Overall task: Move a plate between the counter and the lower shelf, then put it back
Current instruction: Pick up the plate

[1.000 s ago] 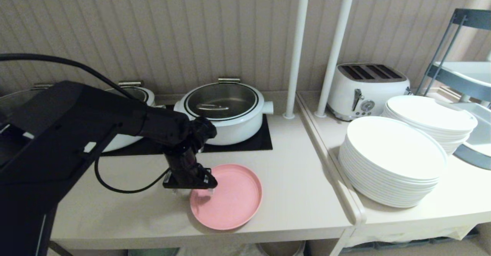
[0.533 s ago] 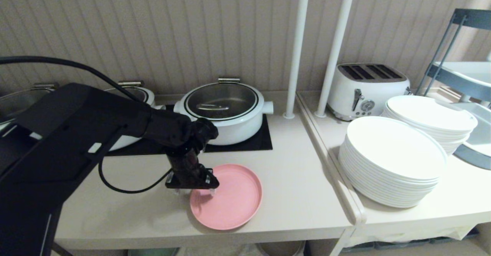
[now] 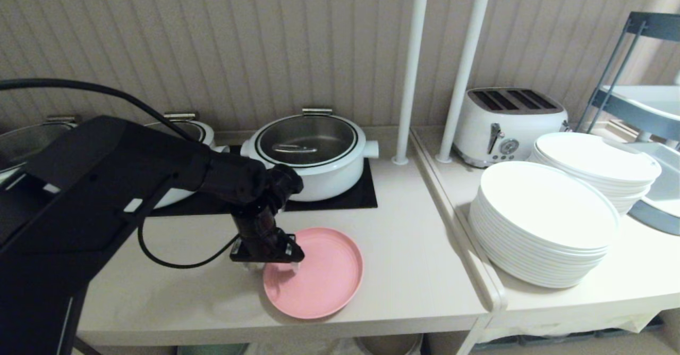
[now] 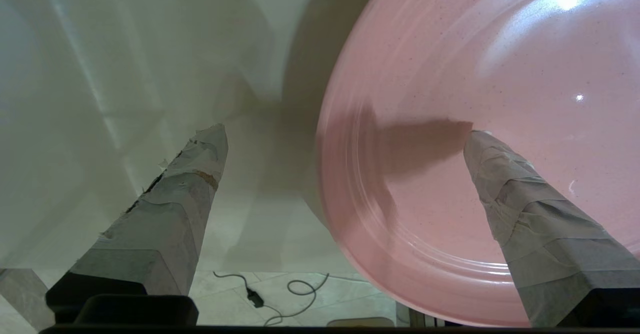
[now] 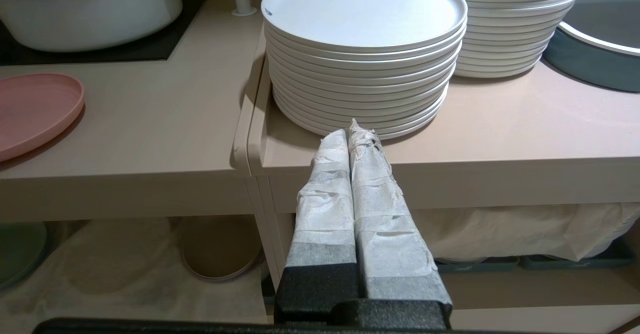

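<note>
The small pink plate (image 3: 314, 274) lies flat on the beige counter (image 3: 409, 270), near its front edge. My left gripper (image 3: 268, 262) points down over the plate's left rim and is open. In the left wrist view the left gripper (image 4: 345, 136) straddles that rim: one taped finger (image 4: 525, 209) is over the plate (image 4: 500, 64), the other (image 4: 175, 199) over the bare counter (image 4: 125, 74). Whether a fingertip touches the plate I cannot tell. My right gripper (image 5: 350, 129) is parked low in front of the counter, shut and empty. The lower shelf (image 5: 100, 269), draped in white cloth, is below.
A white pot (image 3: 311, 153) sits on the black panel (image 3: 366, 193) behind the plate. Two stacks of white plates (image 3: 544, 222) and a toaster (image 3: 507, 121) stand on the adjoining top. On the lower shelf lie a beige-grey plate (image 5: 220, 249) and a green plate (image 5: 15, 249).
Almost nothing: the left gripper stays open over the plate's left rim, and the arm behind it has shifted only slightly.
</note>
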Available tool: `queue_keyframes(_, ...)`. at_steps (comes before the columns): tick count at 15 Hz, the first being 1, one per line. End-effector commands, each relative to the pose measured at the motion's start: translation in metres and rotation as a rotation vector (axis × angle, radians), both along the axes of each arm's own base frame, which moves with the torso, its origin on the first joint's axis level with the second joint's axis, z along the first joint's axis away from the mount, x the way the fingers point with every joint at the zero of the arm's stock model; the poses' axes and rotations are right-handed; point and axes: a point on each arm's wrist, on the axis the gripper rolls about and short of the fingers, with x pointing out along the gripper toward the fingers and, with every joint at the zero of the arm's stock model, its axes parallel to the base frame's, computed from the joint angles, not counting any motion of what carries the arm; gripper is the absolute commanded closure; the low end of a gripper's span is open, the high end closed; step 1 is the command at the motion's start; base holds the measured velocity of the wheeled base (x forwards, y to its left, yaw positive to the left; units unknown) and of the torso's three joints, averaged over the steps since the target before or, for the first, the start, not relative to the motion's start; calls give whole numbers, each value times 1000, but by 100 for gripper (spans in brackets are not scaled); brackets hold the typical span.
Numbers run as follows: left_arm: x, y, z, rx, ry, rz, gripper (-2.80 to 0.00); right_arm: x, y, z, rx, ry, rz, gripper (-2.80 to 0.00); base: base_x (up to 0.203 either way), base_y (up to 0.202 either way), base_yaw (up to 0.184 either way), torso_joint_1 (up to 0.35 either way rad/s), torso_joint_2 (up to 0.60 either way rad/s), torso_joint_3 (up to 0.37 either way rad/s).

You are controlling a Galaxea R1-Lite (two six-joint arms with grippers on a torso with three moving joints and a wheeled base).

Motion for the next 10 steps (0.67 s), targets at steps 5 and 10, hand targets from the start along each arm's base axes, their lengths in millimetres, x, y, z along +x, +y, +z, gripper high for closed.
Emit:
queue_keyframes(5, 1, 0, -2, 1, 1, 2, -280, 0, 0, 0, 0, 1, 1, 0, 0, 0, 0, 0, 0, 0)
queue_keyframes(10, 0, 0, -2, 2, 4, 2, -280, 0, 0, 0, 0, 1, 1, 0, 0, 0, 0, 0, 0, 0)
